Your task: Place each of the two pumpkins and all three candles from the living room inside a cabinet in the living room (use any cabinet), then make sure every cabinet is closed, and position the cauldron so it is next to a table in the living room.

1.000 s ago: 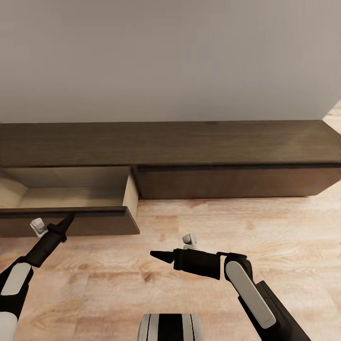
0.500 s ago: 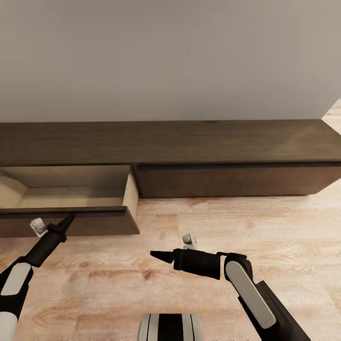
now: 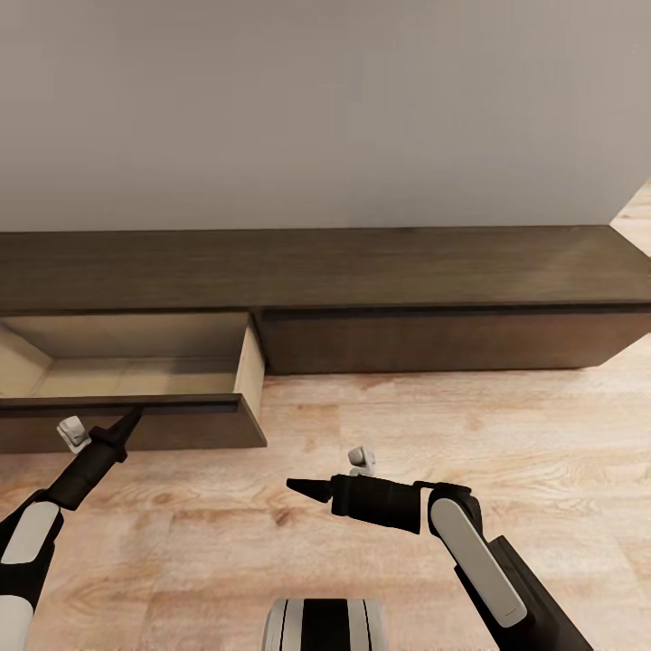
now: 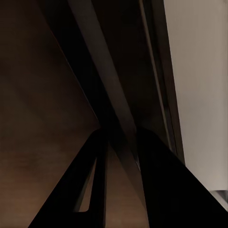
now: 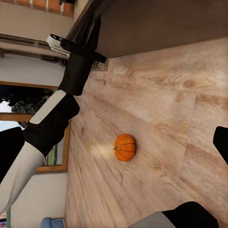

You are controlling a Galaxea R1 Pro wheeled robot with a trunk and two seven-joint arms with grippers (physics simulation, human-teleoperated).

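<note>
Plain pale grey-beige wall (image 3: 325,108), light wood plank floor (image 3: 470,434) with visible grain, wooden-framed window (image 5: 57,142) with dark foliage outside, soft even light

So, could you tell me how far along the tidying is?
Done: the cabinet drawer is pulled open, empty as far as visible. In hand: the left gripper grips the drawer's front edge. Left: a pumpkin lies on the floor; the other items and closing remain.
</note>
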